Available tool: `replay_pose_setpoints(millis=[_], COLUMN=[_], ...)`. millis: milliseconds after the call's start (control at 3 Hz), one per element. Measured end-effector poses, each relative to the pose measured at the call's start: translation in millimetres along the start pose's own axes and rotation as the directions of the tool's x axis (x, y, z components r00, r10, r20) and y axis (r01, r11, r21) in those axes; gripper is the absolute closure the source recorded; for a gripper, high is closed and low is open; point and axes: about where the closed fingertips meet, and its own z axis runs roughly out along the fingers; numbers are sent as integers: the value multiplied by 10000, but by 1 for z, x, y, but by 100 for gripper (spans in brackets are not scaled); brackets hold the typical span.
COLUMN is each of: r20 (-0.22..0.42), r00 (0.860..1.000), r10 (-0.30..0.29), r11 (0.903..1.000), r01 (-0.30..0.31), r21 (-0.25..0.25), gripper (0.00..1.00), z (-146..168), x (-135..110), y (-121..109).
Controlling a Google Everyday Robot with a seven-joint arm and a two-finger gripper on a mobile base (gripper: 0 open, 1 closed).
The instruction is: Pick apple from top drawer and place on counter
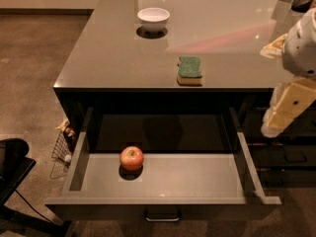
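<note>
The small red apple (132, 158) with a yellowish patch lies on the pale grey floor of the open top drawer (197, 179), left of its middle. The drawer is pulled fully out below the counter (113, 53). My gripper (289, 110) hangs at the right edge of the view, at the counter's front edge and above the drawer's right side. It is well to the right of the apple, apart from it, and nothing shows in it.
A white bowl (153, 18) stands at the back of the counter. A green-topped sponge (189, 70) lies near the counter's front edge. A wire basket (63, 147) sits on the floor left of the drawer. A dark chair base (12, 167) is at lower left.
</note>
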Motion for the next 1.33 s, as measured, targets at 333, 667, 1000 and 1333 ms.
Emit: replay_pose_setpoints(millis=[333, 667, 1000, 1333], r20=[1321, 3451, 4478, 4569], r00=[9910, 9329, 8793, 8742], r10=[218, 1028, 1623, 1644], r11=[9997, 9945, 9867, 9864], r01=[-198, -895, -1398, -1423], r21=[-159, -544, -832, -827], gripper=[0, 0, 0, 0], z=[35, 99, 133, 133], x=[4, 15, 15, 13], y=[7, 22, 30, 30])
